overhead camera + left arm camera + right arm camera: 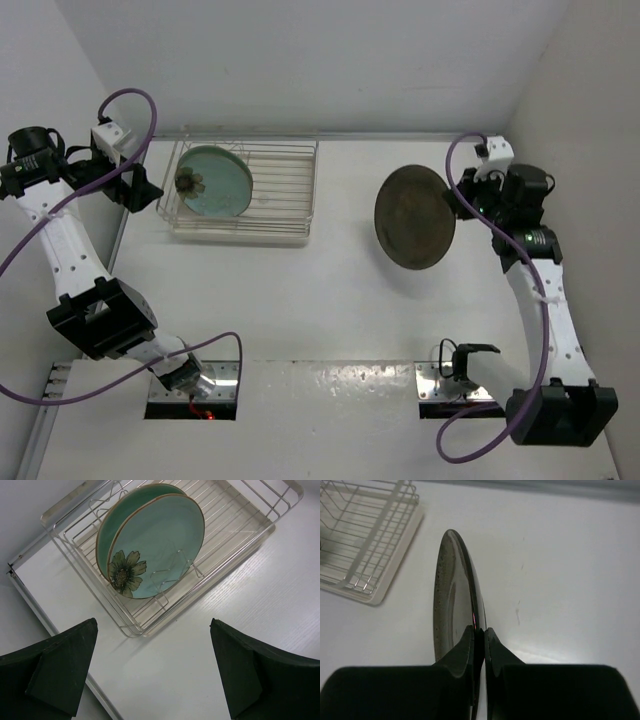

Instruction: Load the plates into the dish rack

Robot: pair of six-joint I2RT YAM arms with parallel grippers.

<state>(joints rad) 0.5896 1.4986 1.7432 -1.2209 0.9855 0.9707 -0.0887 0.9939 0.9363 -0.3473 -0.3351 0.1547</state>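
While the right jaws are clamped on the rim of the dark brown plate point(413, 217), holding it on edge over the counter point(300, 300) to the right of the dish rack point(290, 185), the two mint-green plates point(155, 540) stand upright, one against the other, in the dividers at the rack's left end. The left jaws stand wide apart, holding nothing, just outside that end and clear of the plates.
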